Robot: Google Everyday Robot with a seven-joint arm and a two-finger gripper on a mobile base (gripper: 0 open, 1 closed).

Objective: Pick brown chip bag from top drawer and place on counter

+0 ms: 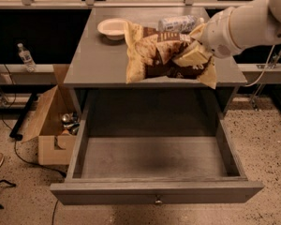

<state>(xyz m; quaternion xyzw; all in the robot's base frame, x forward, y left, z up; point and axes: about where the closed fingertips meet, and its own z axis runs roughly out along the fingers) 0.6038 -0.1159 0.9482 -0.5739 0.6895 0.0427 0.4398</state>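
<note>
The brown chip bag [159,55] hangs in the air over the front part of the counter [96,60], its dark brown middle and pale yellow ends showing. My gripper [194,50] is shut on the bag's right end, with the white arm reaching in from the upper right. The top drawer [154,156] is pulled fully open below, and its grey floor shows nothing in it. Its small round knob [157,201] sits at the centre of the front panel.
A white bowl [112,28] and a white-labelled plastic bottle [178,23] lie on the back of the counter. An open cardboard box [54,125] with cans stands on the floor at the left. A bottle [25,56] stands on a shelf at far left.
</note>
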